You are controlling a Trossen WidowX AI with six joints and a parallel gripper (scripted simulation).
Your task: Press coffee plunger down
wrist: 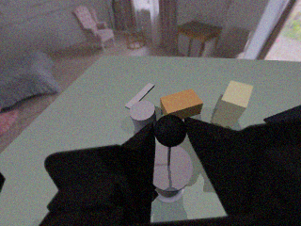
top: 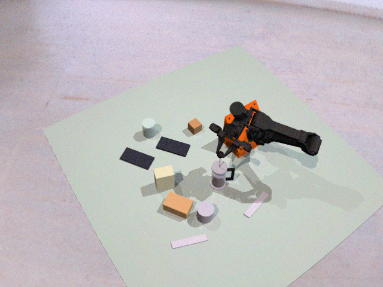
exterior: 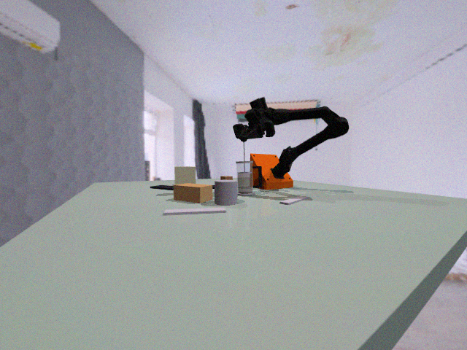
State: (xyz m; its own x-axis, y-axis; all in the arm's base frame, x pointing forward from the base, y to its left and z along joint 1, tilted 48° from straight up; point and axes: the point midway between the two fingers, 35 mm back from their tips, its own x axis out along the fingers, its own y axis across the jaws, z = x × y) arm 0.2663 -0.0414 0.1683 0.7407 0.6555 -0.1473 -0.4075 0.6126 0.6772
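Vertically, plunger rod point(exterior: 244, 151) stands, knob point(wrist: 170, 130) between fingers.

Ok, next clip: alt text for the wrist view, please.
The gripper is shut on the black plunger knob, its rod running down to the coffee press on the green table. Beyond the knob sit a grey cylinder, an orange block and a cream block.

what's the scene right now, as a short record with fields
gripper: shut on knob
knob: black ball, atop a thin rod
plunger: raised, rod stands above the press
press: upright on the table, handle toward the orange base
nearest things: grey cylinder, orange block, cream block
stage: gripped, pressing down just begun
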